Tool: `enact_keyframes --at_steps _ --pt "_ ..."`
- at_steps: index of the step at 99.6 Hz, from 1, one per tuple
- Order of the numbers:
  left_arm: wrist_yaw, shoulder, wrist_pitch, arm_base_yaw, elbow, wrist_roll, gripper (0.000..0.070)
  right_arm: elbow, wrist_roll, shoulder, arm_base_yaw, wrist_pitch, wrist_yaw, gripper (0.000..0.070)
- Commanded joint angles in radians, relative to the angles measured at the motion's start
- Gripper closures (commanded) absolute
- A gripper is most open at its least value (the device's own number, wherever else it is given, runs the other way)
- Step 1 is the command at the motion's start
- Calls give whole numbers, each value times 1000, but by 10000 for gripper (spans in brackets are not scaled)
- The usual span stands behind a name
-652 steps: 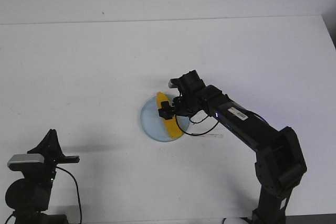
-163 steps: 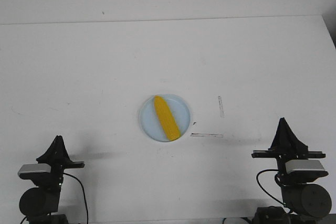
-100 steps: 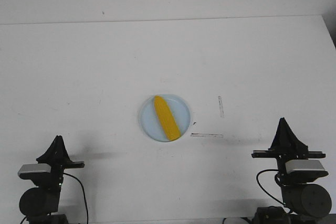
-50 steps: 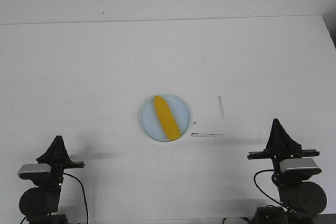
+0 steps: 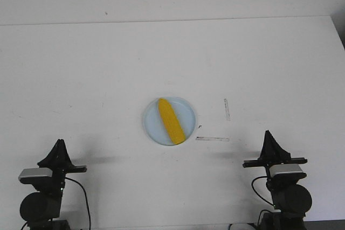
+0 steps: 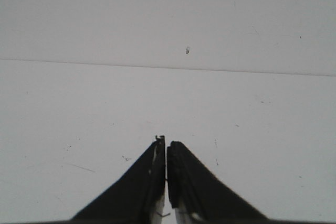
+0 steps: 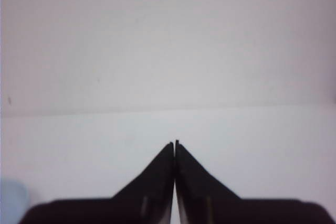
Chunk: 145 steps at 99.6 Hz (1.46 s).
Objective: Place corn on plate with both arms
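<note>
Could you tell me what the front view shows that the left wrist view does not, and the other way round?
Only the front view shows the corn lying on the plate, and both arms folded at the near table edge. Only the left wrist view shows the left gripper up close, jaws shut on nothing. Both show the white table and the wall behind it.
</note>
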Motion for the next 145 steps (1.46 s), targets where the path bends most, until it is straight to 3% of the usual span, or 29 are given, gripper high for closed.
enact_keyframes --at_steps 1,145 --pt "-2 -2 16 -2 -21 -9 699 -1 -6 -5 9 22 2 700" --pt "-2 -2 18 -2 -21 -9 699 -1 -6 -5 14 10 -1 700"
